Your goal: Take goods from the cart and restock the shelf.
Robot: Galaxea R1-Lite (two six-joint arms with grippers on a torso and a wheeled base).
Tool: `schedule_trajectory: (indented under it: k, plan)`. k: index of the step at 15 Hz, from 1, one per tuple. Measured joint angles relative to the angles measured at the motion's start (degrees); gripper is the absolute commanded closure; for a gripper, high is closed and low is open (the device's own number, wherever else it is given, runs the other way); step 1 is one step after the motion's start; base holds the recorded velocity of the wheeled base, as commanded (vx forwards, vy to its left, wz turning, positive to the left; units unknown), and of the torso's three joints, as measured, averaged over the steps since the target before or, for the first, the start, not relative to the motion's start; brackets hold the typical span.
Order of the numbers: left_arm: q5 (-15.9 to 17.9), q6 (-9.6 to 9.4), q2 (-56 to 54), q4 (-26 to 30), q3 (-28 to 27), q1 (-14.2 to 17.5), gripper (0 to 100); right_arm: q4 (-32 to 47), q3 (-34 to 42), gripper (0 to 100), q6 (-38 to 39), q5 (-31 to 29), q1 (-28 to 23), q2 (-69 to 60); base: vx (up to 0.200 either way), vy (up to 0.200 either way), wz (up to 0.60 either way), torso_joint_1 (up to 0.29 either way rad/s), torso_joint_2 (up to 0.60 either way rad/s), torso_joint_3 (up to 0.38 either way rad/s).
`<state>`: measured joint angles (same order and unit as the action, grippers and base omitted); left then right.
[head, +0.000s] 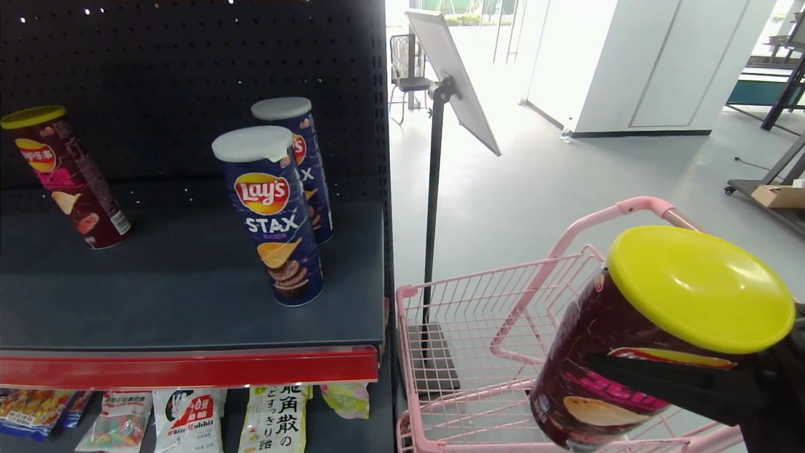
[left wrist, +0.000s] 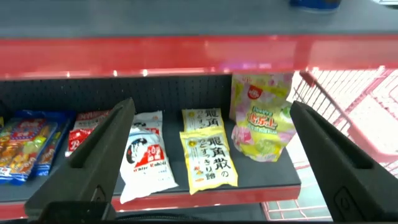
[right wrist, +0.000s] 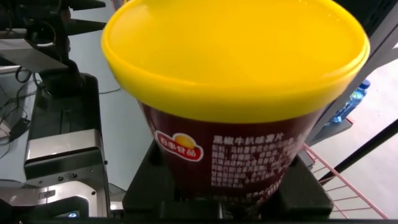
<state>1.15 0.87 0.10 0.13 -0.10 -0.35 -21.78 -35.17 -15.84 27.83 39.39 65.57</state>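
Observation:
A maroon chip can with a yellow lid [head: 635,340] hangs tilted above the pink cart [head: 484,274] at the lower right, my right gripper [head: 629,372] shut on its body. Up close, the same can [right wrist: 236,93] sits between the right gripper's [right wrist: 230,200] black pads. On the dark shelf [head: 176,296] stand two blue chip cans [head: 270,214] [head: 300,165] with white lids and, far left, another maroon can [head: 63,176]. My left gripper [left wrist: 211,155] is open with nothing between its fingers, facing the lower shelf.
A red price rail [head: 188,368] edges the shelf. Snack bags [left wrist: 205,152] lie on the lower shelf [left wrist: 249,180] beneath it. A black sign stand [head: 434,207] rises between shelf and cart. Bare shelf space lies between the maroon can and the blue cans.

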Motion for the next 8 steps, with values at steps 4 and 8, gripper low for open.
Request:
schedule_trajectory:
  k: [4, 8]
  plan:
    - [-0.02, 0.0, 0.0, 0.05, 0.0, 0.0, 0, 0.0, 0.22, 100, -0.01, 0.02, 0.13, -0.09, 0.0, 0.0, 0.0, 0.21, -0.47, -0.265]
    - [0.0, 0.0, 0.0, 0.02, 0.0, 0.02, 0, -0.05, 2.46, 100, -0.34, 0.24, 0.61, -0.5, 0.0, 0.0, 0.0, 0.122, -0.27, -0.143]
